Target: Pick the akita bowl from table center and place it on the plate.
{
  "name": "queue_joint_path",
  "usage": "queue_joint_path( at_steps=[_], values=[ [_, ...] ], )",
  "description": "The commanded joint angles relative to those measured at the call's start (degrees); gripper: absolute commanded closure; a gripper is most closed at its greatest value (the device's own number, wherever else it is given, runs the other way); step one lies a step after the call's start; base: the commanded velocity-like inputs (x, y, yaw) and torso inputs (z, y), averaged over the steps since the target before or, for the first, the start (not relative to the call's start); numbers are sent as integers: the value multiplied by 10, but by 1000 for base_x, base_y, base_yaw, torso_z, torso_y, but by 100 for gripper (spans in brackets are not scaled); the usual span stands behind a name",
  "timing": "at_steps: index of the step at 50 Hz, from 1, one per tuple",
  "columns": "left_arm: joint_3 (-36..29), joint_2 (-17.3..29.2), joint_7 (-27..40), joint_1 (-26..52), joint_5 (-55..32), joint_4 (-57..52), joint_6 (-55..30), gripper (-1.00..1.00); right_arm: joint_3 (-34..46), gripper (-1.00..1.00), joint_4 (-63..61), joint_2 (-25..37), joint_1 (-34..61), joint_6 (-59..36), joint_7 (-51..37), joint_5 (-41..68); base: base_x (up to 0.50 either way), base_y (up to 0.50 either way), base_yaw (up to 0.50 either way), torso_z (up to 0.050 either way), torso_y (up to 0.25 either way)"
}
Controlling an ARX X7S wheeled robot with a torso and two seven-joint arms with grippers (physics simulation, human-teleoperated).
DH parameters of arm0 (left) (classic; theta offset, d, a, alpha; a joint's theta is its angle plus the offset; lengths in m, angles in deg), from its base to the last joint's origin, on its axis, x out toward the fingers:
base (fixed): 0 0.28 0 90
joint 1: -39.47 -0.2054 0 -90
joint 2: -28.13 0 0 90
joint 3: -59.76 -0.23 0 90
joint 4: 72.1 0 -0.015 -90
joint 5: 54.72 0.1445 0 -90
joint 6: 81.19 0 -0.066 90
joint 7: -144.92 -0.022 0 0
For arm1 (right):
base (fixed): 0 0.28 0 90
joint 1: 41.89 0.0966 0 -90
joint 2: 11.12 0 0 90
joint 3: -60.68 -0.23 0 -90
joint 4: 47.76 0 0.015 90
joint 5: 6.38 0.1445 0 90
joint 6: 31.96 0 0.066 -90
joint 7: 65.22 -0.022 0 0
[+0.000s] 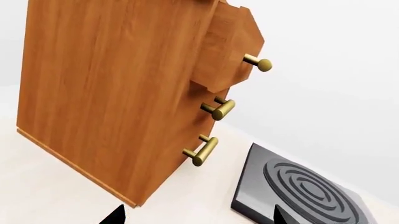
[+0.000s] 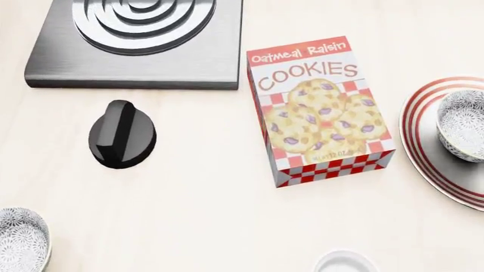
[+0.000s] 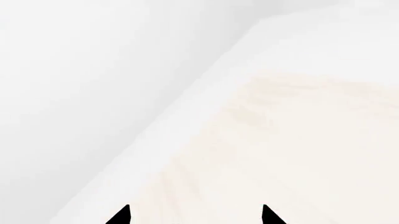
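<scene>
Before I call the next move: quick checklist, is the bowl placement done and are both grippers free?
1. Akita bowl on plate: ok, sits inside the rim.
2. Left gripper empty: ok, fingertips apart, nothing between.
3. Right gripper empty: ok, same.
4. Arms clear of plate: ok, neither shows in head view.
5. Cookie box clear of plate: ok, gap shows.
6. Bowl sitting level: cannot tell, frame cuts it off.
</scene>
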Motion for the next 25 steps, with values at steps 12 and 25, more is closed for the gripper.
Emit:
queue_joint_path(
  at_steps=[12, 25],
  values=[
    [-13, 6, 5, 12, 5, 3, -3, -100, -46, -100, -217, 66, -20, -52, -111, 146, 0, 0, 0, 0, 0],
    [-25, 7, 3, 18, 12, 8, -3, -100, -69, -100, -228, 74, -46, -47, -111, 148, 0, 0, 0, 0, 0]
  ],
)
